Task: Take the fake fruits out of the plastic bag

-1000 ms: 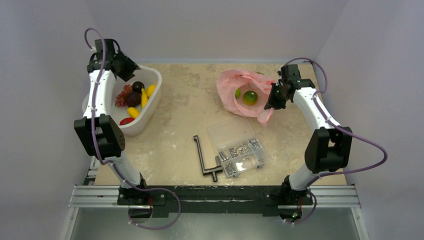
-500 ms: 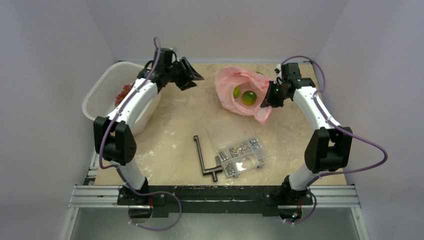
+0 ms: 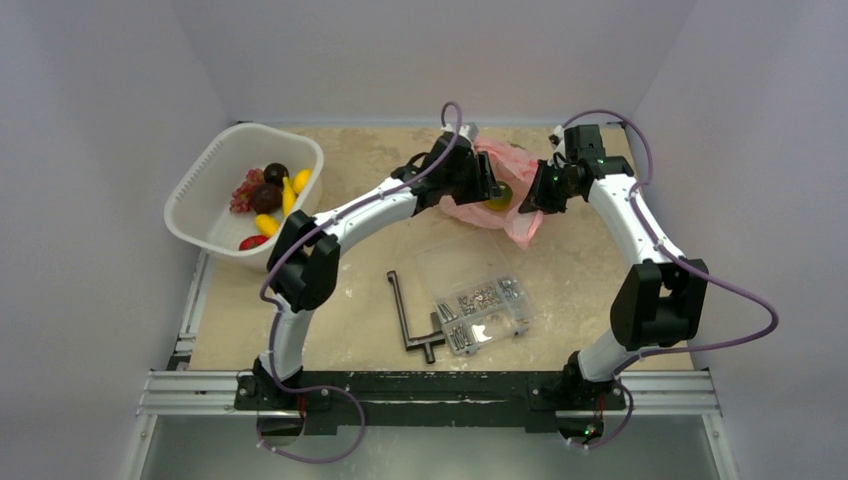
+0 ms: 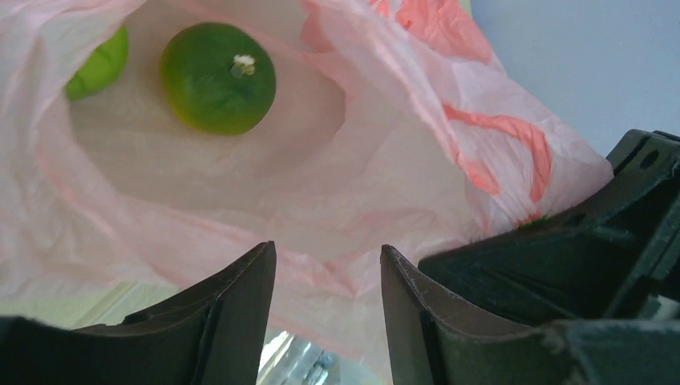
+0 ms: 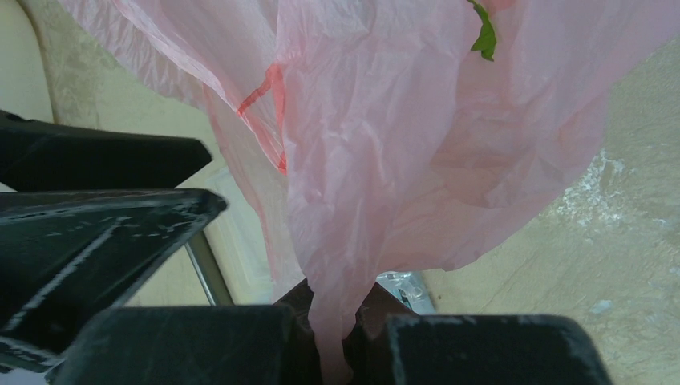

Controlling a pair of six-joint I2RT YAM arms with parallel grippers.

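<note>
Now that the left arm has quit the white basket (image 3: pixel 205 170): the left gripper (image 4: pixel 325 257) hangs at the mouth of the plastic bag (image 4: pixel 240 184). A second ago it hung over the basket, well to the left of the bag.
What that means: by my reading one drop-off is done and the next fetch is beginning. The crossing is made, but the reach into the bag is not.
Already out: a heap of fake fruits (image 3: pixel 268 190), yellow, red and dark, lies in the basket, well apart from the bag.
Left to take: a round lime (image 4: pixel 218 78) lies in the hollow of the bag, and a second lime (image 4: pixel 100 64) lies just beside it, half hidden by a fold of the bag.
Left jaws: spread and empty, pointing into the bag's opening. They grip nothing.
Left arm pose: stretched long and low across the table, its wrist over the bag's left side.
Right gripper (image 5: pixel 333 321): at the bag's right edge, in the same place as a second ago.
Right jaws: pressed together on a gathered fold of the bag, holding that side up so the mouth gapes.
Right arm pose: raised at the elbow, with the forearm bent inward toward the bag.
Risk, as a judgement: the thin film could slip between a finger and the round lime.
</note>
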